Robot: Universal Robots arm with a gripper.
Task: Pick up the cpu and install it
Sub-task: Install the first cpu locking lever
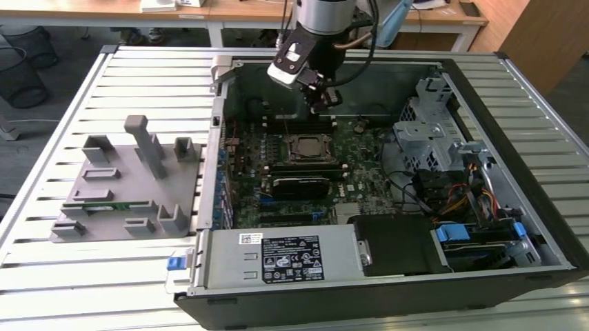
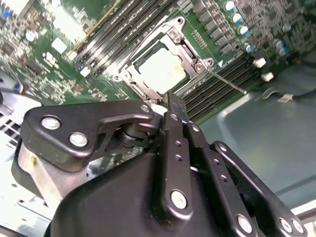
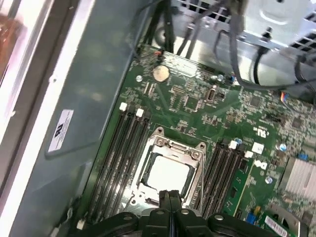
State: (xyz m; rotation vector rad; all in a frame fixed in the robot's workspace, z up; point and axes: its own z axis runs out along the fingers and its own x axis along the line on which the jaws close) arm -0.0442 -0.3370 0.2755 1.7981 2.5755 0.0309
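- Gripper (image 3: 169,197): fingers clenched together, holding nothing, above the socket frame (image 3: 170,170).
- Cpu (image 2: 162,67): apparently seated flat in that frame.

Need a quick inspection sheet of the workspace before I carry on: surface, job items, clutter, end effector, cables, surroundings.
Surface: slatted metal table carrying an open computer case.
Job's things: cpu lies inside the socket frame on the motherboard, seen in both wrist views; the frame's metal lever stands out sideways.
Clutter: grey parts fixture at the exterior view's left, with a green memory stick in it.
End effector: end effector above the motherboard beside the socket, fingers together, holding nothing.
Cables: coloured wire bundle at the case's exterior-view right; arm cable looped by the wrist.
Surroundings: wooden desks, wire bin.
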